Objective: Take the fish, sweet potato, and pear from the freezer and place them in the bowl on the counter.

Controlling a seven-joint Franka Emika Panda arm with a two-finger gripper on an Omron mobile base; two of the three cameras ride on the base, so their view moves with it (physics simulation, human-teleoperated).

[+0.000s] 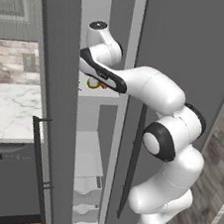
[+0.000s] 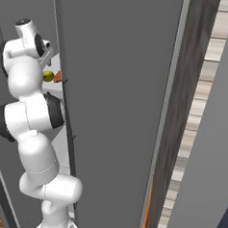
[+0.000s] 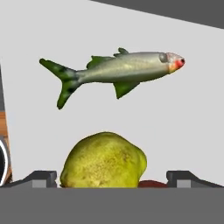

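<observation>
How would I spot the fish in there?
Look inside the tall dark freezer, on the white shelf the arm reaches into. To the left of the round yellow-green pear lies the fish: long, slender, silvery with green fins and a red-tipped snout.

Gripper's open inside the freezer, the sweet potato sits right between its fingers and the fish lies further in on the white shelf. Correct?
Not quite. In the hand view it is the pear that sits between the open gripper's fingers; just a sliver of the sweet potato peeks out behind it. The fish lies to the left of the pear, not further in, on the freezer's white shelf.
</observation>
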